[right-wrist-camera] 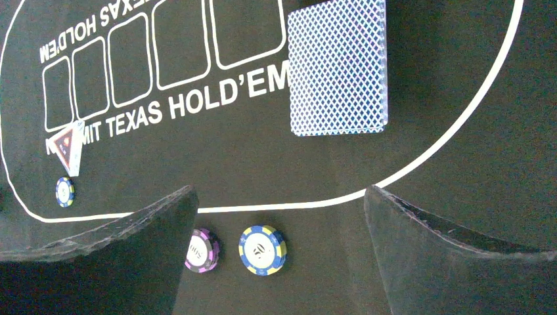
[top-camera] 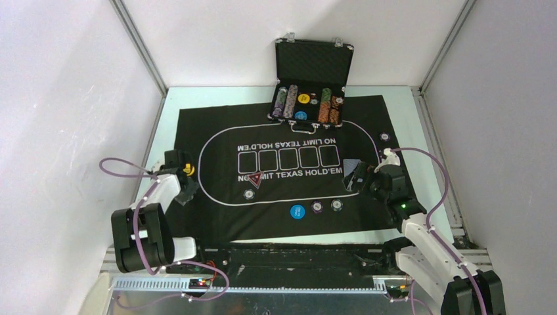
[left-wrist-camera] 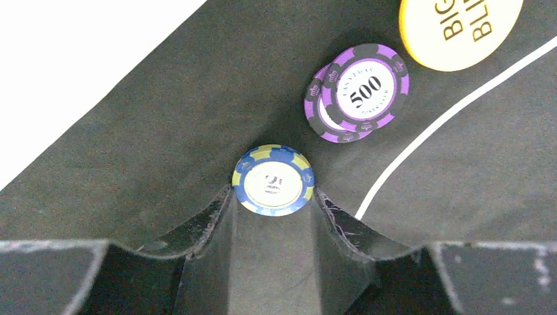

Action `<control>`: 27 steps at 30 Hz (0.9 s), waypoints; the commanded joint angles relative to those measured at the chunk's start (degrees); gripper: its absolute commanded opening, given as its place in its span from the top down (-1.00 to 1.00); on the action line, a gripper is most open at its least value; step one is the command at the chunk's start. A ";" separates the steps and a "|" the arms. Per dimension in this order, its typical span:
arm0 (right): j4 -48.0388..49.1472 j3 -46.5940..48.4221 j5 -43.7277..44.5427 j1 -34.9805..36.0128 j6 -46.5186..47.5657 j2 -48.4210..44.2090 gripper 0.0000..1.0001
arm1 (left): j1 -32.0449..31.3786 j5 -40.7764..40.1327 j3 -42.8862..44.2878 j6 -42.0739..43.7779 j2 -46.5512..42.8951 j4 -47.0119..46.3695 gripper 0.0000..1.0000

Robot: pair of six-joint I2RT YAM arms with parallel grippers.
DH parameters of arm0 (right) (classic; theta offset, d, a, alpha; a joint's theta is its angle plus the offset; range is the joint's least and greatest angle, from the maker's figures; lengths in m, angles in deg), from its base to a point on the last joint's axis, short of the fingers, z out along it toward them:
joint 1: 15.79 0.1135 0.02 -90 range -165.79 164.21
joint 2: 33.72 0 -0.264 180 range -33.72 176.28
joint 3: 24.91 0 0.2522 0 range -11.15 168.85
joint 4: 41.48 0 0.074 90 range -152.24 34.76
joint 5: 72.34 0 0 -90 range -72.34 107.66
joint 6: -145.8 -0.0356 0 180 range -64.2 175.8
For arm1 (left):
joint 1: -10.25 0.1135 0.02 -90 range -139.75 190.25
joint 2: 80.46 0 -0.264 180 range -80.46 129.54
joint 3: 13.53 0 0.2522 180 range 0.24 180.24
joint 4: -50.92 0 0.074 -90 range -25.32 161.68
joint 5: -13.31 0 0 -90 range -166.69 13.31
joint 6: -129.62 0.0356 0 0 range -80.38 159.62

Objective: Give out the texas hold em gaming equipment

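In the left wrist view my left gripper (left-wrist-camera: 273, 197) is shut on a blue-and-yellow chip (left-wrist-camera: 273, 180), with a fingertip pressed against each side of its rim. Just beyond it lie two overlapping purple 500 chips (left-wrist-camera: 358, 92) and a yellow big-blind button (left-wrist-camera: 456, 26). From above, this gripper (top-camera: 187, 189) is at the left edge of the black mat (top-camera: 217, 131). My right gripper (right-wrist-camera: 279, 197) is wide open and empty above the mat. A blue-backed card deck (right-wrist-camera: 338, 65) lies ahead of it, and a blue-and-yellow chip stack (right-wrist-camera: 263, 249) and a purple chip (right-wrist-camera: 200, 249) lie below it.
An open black case (top-camera: 314, 62) with rows of chips stands at the mat's far edge. A blue button (top-camera: 297, 212), two chips (top-camera: 327, 206), another chip (top-camera: 248, 194) and a red triangular marker (top-camera: 255, 180) lie on the near half. A lone chip (top-camera: 384, 137) sits at the far right.
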 commanded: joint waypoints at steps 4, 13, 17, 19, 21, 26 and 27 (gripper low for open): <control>2.31 0.07 0.21 -0.30 0.67 0.95 -0.99 | 0.44 -4.20 0.19 -1.53 1.32 -0.28 0.71; 1.97 0.07 0.95 -0.30 0.84 -0.23 -0.99 | 0.03 -7.38 0.44 -3.62 -5.44 5.06 -0.79; 1.98 0.07 0.76 -0.27 0.85 0.14 -0.99 | -2.94 -7.57 0.79 -4.40 -11.29 7.43 -0.99; 1.95 0.07 0.82 -0.28 0.78 -0.12 -0.99 | -6.23 -6.69 1.93 -2.75 -14.96 7.19 -0.99; 1.89 0.07 0.84 -0.29 0.69 -0.38 -0.99 | -11.43 -3.10 3.68 1.56 -15.50 4.44 -0.99; 1.76 -0.02 0.79 -0.25 0.69 -0.51 -0.99 | -30.09 4.31 10.24 10.85 -7.31 3.32 -0.99; 1.77 -0.02 0.78 -0.28 0.68 -0.49 -0.99 | -32.00 4.03 12.18 12.28 -4.02 4.22 -0.99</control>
